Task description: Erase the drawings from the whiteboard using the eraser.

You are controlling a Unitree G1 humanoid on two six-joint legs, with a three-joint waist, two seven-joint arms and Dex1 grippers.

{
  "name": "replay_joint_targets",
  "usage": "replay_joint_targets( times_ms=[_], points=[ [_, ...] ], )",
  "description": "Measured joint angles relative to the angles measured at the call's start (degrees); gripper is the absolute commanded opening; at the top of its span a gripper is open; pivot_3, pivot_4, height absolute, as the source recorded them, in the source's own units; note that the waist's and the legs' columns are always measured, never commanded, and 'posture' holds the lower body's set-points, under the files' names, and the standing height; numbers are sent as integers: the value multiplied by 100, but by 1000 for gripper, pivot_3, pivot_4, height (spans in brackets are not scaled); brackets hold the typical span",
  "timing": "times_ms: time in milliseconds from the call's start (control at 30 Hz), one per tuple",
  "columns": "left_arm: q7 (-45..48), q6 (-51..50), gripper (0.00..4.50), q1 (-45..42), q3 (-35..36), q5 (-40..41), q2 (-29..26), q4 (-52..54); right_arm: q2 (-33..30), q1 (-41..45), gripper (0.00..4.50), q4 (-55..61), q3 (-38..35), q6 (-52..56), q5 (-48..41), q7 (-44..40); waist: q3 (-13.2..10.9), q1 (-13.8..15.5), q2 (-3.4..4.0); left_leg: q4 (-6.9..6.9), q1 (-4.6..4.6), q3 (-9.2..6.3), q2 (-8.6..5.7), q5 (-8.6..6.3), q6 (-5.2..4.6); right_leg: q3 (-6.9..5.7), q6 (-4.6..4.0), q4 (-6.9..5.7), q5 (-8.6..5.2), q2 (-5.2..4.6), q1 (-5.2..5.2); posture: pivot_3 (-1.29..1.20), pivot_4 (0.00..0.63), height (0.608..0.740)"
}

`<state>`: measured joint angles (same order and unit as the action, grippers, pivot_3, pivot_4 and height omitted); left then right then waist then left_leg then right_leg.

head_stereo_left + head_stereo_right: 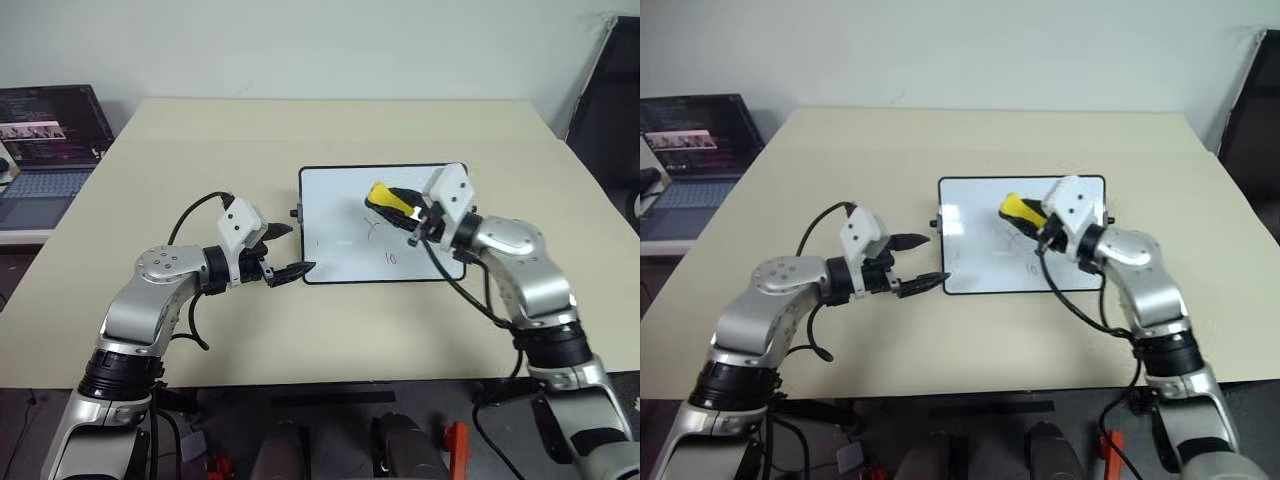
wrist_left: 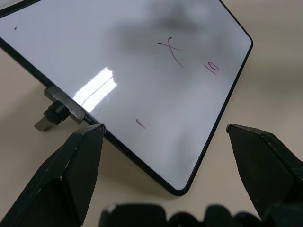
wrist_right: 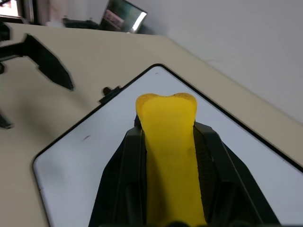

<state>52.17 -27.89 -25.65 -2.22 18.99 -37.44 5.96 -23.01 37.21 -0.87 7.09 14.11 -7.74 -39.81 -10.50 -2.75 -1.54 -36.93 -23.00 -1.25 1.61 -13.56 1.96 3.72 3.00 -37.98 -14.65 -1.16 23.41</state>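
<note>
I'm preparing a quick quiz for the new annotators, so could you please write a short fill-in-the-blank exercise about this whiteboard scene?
1. The right gripper is shut on the ____ eraser.
2. The left gripper hovers with its fingers ____ at the whiteboard's near left corner.
3. Beside the "x", the drawings on the board include the number ____.
4. Off the table's far left edge stands an open ____.

Missing words: yellow; open; 10; laptop
</note>
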Motion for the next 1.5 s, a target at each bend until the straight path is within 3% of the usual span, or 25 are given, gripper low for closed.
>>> replay_joint_targets(
  times_ms=[133,533,867,1000,1267,1400,1500],
  points=[
    [23,0,4500,19,-12,-6,13,2,351,257,996,-866,123,-633,363,360,0,0,0,2,1,-2,1,0,0,-2,-2,-2,0,1,0,0,150,740],
    [73,-58,4500,285,37,4,-96,69,479,693,995,-2831,384,-2012,1137,726,3,-50,-3,0,23,-2,2,0,0,-1,-3,-8,2,1,-20,0,150,740],
    [-6,-171,4500,380,72,28,-140,256,168,-116,995,-2353,931,-2233,1248,-276,29,-66,-24,-5,48,0,3,7,-1,9,5,-15,10,6,-35,0,150,740],
    [-7,-181,4500,374,73,35,-142,271,257,96,994,-2533,923,-2220,1331,-21,28,-68,-24,-6,50,1,3,22,-8,14,14,-15,22,11,-33,0,150,740],
    [27,-178,4500,248,46,31,-133,237,272,1343,994,-3509,319,-2052,1571,1321,26,-47,-23,3,28,-1,3,48,6,12,-3,-2,50,11,-19,0,150,740],
    [39,-176,4500,240,38,28,-115,176,272,1232,994,-3414,330,-2176,1562,1210,27,-51,-23,7,18,0,4,43,9,12,-4,1,42,10,-11,0,150,740],
    [45,-168,4500,234,36,28,-105,164,190,686,993,-2844,518,-2209,1483,571,28,-54,-26,12,19,-1,4,38,12,10,-4,4,38,10,-13,0,150,740]
  ],
)
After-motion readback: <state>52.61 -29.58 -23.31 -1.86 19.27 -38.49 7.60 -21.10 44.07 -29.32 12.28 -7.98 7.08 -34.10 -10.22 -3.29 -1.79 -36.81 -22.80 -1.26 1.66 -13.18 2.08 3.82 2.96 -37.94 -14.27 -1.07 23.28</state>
